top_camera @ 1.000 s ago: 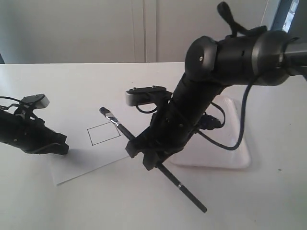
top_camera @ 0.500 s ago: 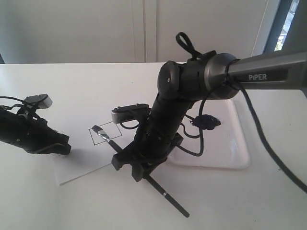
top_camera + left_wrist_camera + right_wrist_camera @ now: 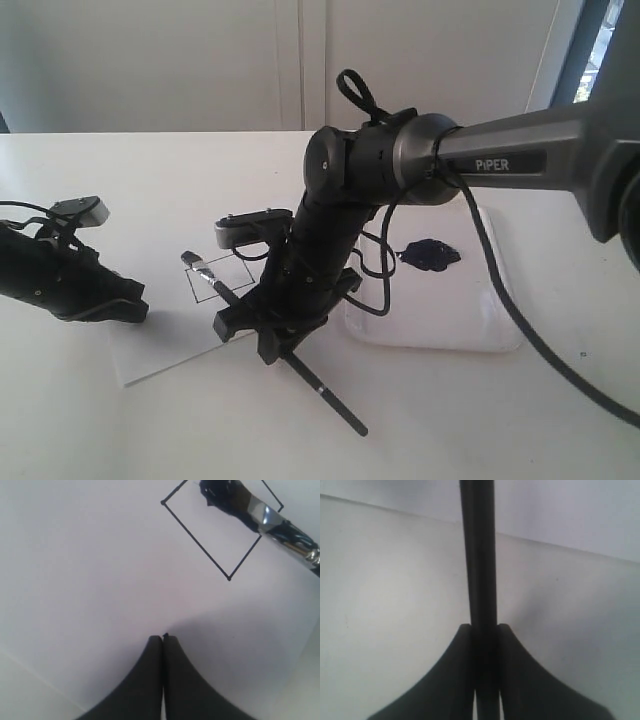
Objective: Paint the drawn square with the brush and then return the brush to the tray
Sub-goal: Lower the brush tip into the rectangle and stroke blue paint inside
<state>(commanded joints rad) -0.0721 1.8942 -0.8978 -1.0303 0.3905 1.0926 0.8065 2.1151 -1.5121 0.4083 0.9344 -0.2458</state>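
Painting step: opening stroke, judged; the inside of the drawn square (image 3: 232,275) (image 3: 215,535) shows no paint yet.
Right gripper (image 3: 262,335) (image 3: 485,630): fingers pinching the handle of the brush (image 3: 225,293) (image 3: 477,555) partway along, with a long tail of handle sticking out behind over the counter (image 3: 150,180).
Brush: slanted down toward the paper (image 3: 160,350). In the left wrist view the silver ferrule (image 3: 262,517) crosses one side of the outline, and the dark, loaded bristles (image 3: 220,492) sit over the square near its edge. Contact with the paper cannot be told.
Left gripper (image 3: 125,305) (image 3: 163,640): fingers pressed together, holding nothing, tips low over the paper just beside the square.
Tray (image 3: 500,340): on the counter beyond the right arm, apart from the paper; a dark paint blob (image 3: 430,253) lies in it.
Next move, judged: press the bristles down lightly and sweep back and forth inside the outline, keeping within the lines.
Risk, judged: the left fingers do not clearly pin the sheet, so a hard stroke could drag it.
Remaining: fill the square, then return the brush to the tray.
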